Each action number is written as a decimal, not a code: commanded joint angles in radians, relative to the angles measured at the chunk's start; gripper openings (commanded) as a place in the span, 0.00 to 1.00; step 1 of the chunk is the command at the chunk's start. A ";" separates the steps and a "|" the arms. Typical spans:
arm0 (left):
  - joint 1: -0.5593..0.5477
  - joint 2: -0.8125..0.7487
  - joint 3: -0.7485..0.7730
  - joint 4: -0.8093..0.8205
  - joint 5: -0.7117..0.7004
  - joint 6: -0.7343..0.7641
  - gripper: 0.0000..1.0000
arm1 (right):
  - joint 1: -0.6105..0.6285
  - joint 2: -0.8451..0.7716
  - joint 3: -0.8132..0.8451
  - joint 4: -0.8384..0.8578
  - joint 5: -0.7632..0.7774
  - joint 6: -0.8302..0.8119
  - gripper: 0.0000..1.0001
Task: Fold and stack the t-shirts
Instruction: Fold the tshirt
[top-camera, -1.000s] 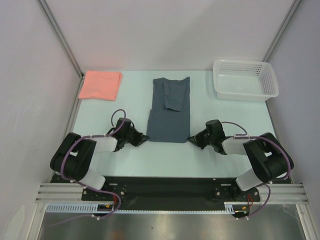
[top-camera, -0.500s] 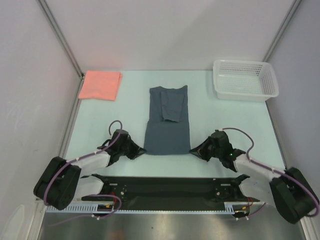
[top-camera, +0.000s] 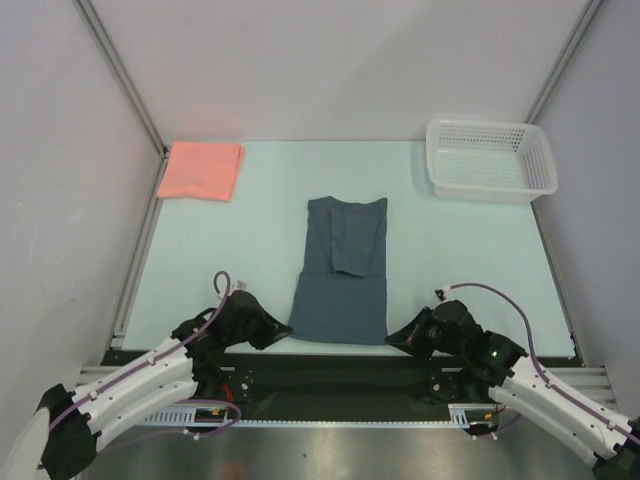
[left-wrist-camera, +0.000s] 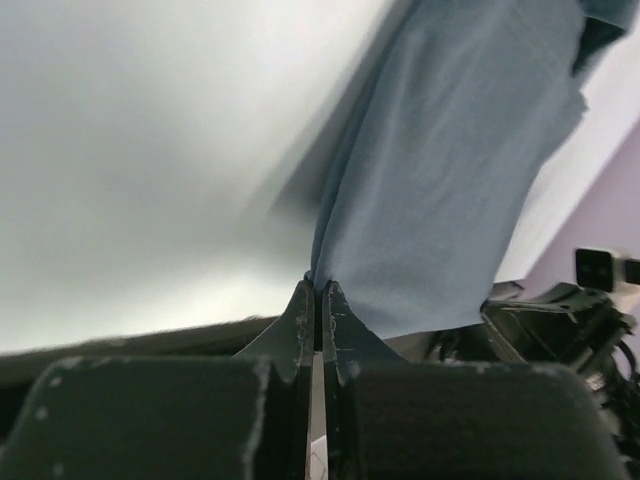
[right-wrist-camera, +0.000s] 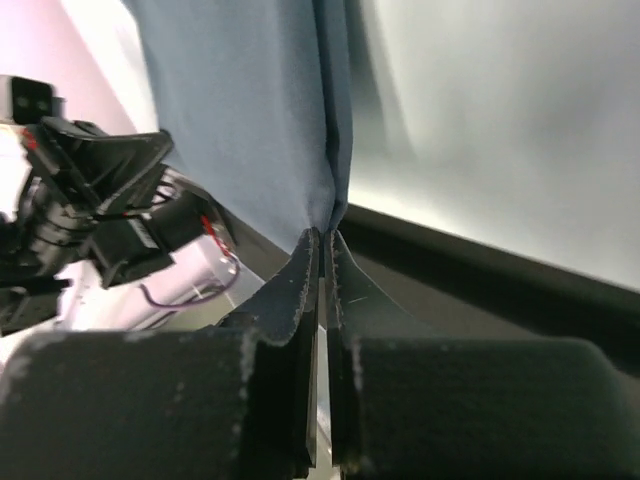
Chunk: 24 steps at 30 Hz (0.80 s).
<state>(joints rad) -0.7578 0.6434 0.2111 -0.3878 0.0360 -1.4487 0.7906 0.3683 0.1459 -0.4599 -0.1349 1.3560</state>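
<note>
Grip: left hand (left-wrist-camera: 317, 292), right hand (right-wrist-camera: 322, 238) clamp grey shirt (top-camera: 340, 290) | basket (top-camera: 486, 191), pink shirt (top-camera: 202, 170) apart

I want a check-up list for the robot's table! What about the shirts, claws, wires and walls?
Surface: pale table, no spills seen.
Job's things: blue-grey t-shirt partly folded, mid-table, near edge at the front; pink t-shirt folded, far left corner.
Clutter: white mesh basket, far right, nothing seen inside.
Grippers: left gripper and right gripper each pinched shut on a near corner of the blue-grey t-shirt.
Cables: purple cables loop along both arms, off the cloth.
Surroundings: plain white walls, metal corner posts.
</note>
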 joint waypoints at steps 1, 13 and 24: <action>-0.020 0.053 0.115 -0.141 -0.088 0.031 0.01 | 0.010 0.029 0.062 -0.171 0.047 -0.021 0.00; 0.264 0.582 0.643 -0.063 0.042 0.419 0.00 | -0.473 0.702 0.483 0.106 -0.247 -0.429 0.00; 0.419 1.131 1.209 -0.082 0.269 0.553 0.00 | -0.571 1.317 1.164 0.020 -0.319 -0.578 0.00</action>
<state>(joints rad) -0.3534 1.7542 1.2896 -0.4633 0.2310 -0.9615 0.2455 1.6543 1.1736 -0.3962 -0.4137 0.8490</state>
